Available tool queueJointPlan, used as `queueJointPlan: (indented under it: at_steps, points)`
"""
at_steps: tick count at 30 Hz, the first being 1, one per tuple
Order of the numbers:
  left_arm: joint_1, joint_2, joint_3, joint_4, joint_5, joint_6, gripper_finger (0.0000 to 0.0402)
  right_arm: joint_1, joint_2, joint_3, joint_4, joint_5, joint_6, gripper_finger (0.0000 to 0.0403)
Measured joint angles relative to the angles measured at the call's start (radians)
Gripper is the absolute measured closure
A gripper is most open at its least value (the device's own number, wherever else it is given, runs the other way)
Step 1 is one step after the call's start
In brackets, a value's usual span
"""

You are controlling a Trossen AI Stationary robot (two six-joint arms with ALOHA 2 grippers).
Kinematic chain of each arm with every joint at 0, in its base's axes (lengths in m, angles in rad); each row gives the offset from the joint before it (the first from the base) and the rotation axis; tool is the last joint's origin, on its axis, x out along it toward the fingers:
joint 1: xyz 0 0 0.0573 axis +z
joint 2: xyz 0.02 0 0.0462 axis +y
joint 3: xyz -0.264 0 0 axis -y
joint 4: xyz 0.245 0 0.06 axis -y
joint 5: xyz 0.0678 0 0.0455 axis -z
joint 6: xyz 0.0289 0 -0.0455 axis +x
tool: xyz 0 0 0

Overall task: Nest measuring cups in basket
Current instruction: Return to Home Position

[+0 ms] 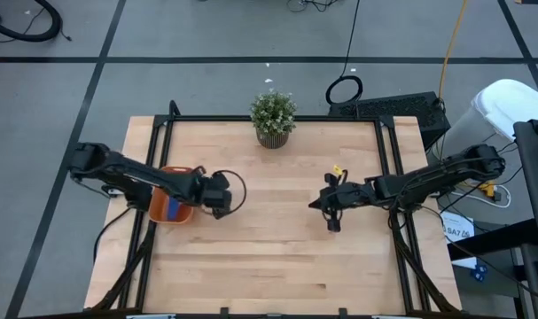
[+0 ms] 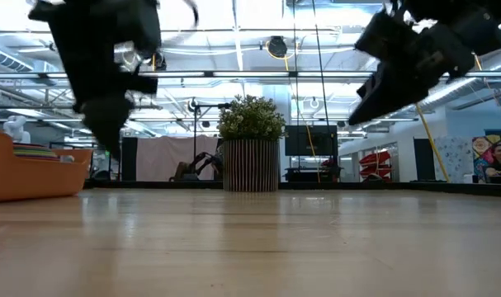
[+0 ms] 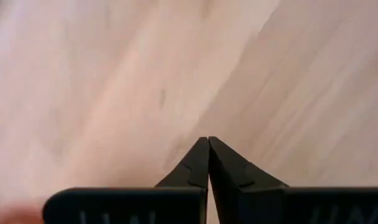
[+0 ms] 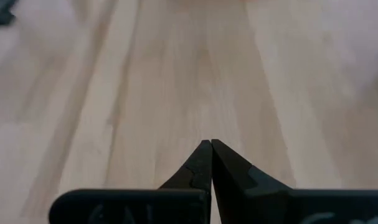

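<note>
Measuring cups [image 1: 171, 209] sat in the basket [image 1: 155, 211] at the table's [image 1: 269, 257] left side, just left of the empty, shut-fingered left gripper [image 3: 208, 140]; the right gripper [image 4: 211, 143], also closed, hung well apart at right.

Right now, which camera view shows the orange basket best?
The high view: it looks down into the basket, though the left arm crosses it. The low view shows only its side wall at the edge. Both wrist views show mostly table.

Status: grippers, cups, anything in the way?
Left gripper shut, empty, beside basket. Right gripper shut, empty. Measuring cups in basket. Potted plant far back, not obstructing.
</note>
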Motion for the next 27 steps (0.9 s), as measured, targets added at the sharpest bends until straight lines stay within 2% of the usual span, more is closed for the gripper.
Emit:
queueJointPlan:
  at_steps: [4,8,13,17,22,27]
  points:
    - [-0.050,-0.135,-0.033,0.176,-0.123,0.175,0.0391,-0.002,-0.104,0.000,0.045,0.000,-0.075,0.0403]
    - [-0.049,-0.293,-0.135,0.412,-0.130,0.341,0.0397,-0.020,-0.224,-0.034,0.188,-0.002,-0.138,0.0403]
    - [-0.012,-0.490,-0.346,0.800,0.060,0.512,0.0389,-0.076,-0.351,-0.179,0.422,-0.057,-0.131,0.0403]
    - [0.046,-0.623,-0.541,1.068,0.226,0.559,0.0398,-0.151,-0.412,-0.328,0.576,-0.106,-0.049,0.0403]
    - [0.154,-0.736,-0.694,1.166,0.380,0.550,0.0396,-0.247,-0.439,-0.454,0.697,-0.186,0.049,0.0403]
    - [0.262,-0.775,-0.747,1.189,0.523,0.565,0.0397,-0.329,-0.438,-0.486,0.722,-0.217,0.075,0.0403]
